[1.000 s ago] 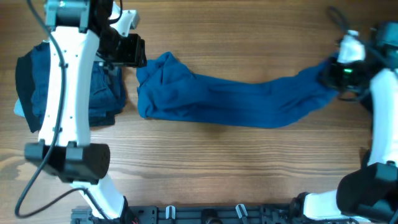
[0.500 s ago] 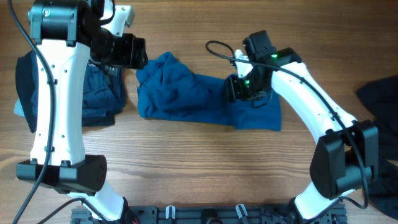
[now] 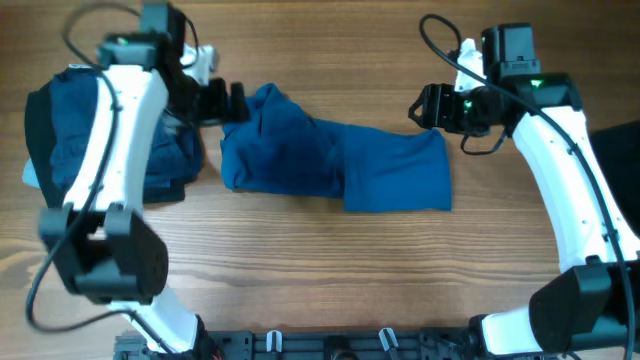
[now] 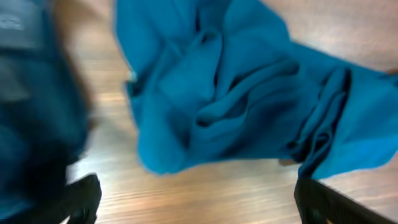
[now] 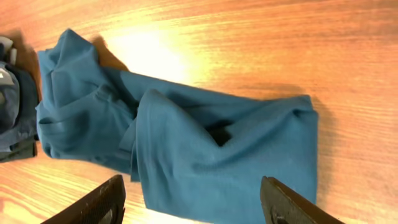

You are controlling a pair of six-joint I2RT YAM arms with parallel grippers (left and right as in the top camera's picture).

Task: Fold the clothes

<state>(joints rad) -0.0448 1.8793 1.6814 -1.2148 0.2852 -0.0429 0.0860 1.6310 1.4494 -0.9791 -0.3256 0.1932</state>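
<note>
Blue shirt between spread left pincer and spread right pincer

A: Where does the shirt lie?
B: Across the middle of the counter, bunched at its left end, with a doubled-over layer lying on top of its right part.
A: What's beside it?
B: A stack of garments just to its left. Another garment lies at the counter's far right edge, well apart.
A: And the tools?
B: The left tool is at the shirt's rear left corner, between stack and shirt. The right tool is just behind the shirt's right end.
</note>
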